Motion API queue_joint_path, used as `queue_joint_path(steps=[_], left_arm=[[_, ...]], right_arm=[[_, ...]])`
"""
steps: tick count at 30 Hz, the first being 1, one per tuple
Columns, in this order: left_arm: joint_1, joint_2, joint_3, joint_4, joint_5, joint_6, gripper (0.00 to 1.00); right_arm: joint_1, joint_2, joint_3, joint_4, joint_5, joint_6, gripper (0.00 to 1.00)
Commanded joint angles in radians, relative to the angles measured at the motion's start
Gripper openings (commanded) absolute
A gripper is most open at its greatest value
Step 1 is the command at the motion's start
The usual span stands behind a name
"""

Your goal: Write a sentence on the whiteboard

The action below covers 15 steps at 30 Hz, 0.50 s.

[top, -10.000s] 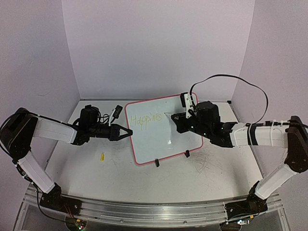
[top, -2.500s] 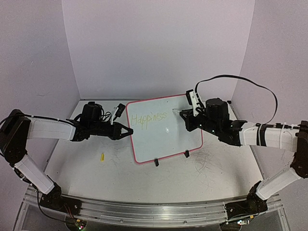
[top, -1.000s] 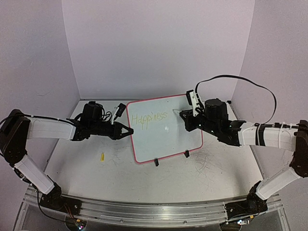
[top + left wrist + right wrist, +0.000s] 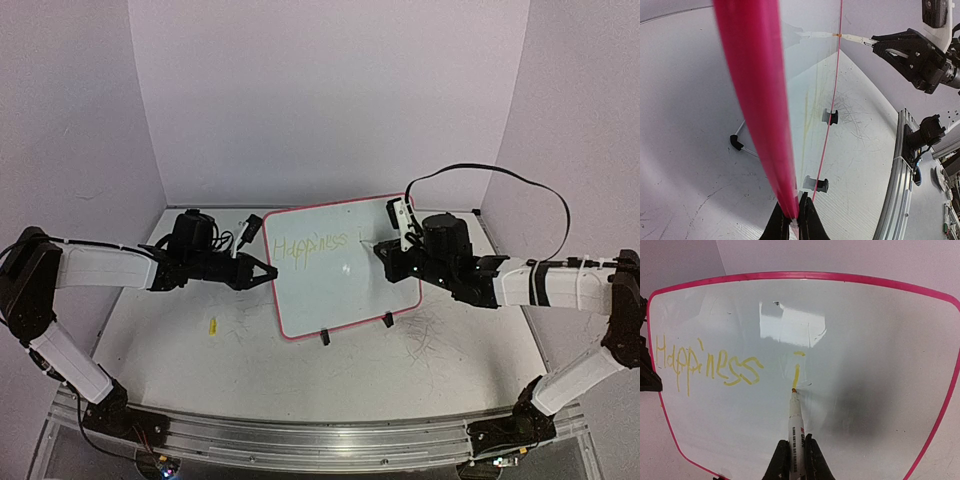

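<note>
The whiteboard (image 4: pixel 340 295) stands tilted on the table (image 4: pixel 180 340), its edge pinched by the left gripper (image 4: pixel 794 220) as a brace against writing pressure; the right gripper (image 4: pixel 796 452), jaws clamped on a marker (image 4: pixel 794 422), sets the tip below an "i" (the sentence (image 4: pixel 707 367) reads "Happiness" so far).

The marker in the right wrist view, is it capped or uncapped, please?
Uncapped: the marker's bare tip rests on the whiteboard at the foot of a yellow stroke.

We see a scratched white table (image 4: pixel 300 375), pale lilac walls (image 4: pixel 330 100) behind and beside it, a metal rail (image 4: pixel 320 437) along its near edge.
</note>
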State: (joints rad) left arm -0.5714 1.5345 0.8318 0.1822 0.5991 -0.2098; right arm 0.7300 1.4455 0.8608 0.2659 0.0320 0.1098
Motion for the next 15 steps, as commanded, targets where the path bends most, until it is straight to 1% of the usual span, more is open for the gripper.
queue_joint_path(steps=[1,4,15], left_arm=[[-0.006,-0.005,0.032,-0.024,-0.103,0.070,0.00],[-0.007,-0.007,0.030,-0.024,-0.103,0.071,0.00],[-0.010,-0.014,0.028,-0.026,-0.111,0.073,0.00]], right_arm=[[0.002,-0.078,0.004,0.030,-0.009,0.018,0.00],[-0.009,-0.107,-0.008,0.051,0.006,0.013,0.00],[-0.017,-0.024,0.032,0.067,0.006,-0.012,0.00]])
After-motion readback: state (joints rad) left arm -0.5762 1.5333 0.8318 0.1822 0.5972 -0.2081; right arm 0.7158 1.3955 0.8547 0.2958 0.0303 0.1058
